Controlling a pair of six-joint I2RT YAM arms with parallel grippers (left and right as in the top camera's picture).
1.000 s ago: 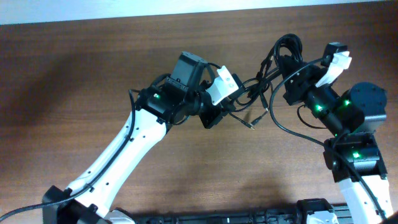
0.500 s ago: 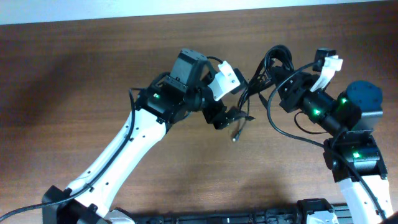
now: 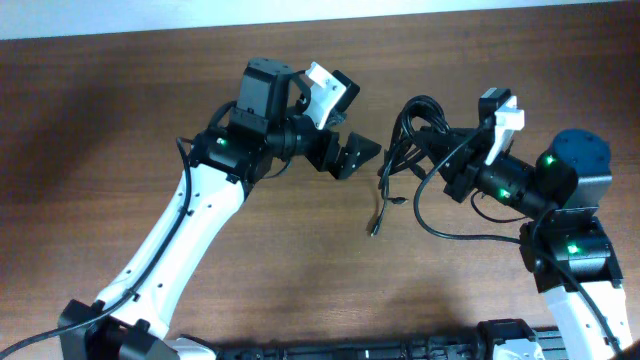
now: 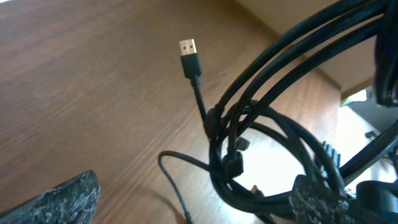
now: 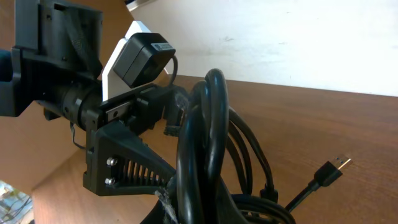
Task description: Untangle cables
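One table. Two robot arms: one left arm, one right arm. One tangled bundle of black cables; how many cords it holds cannot be told. One USB plug shows.

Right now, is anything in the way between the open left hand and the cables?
No, nothing visible. Only bare table shows between the left hand and the cables, which the right hand holds.

Dark brown wood-grain table, pale wall along its far edge, soft even light.
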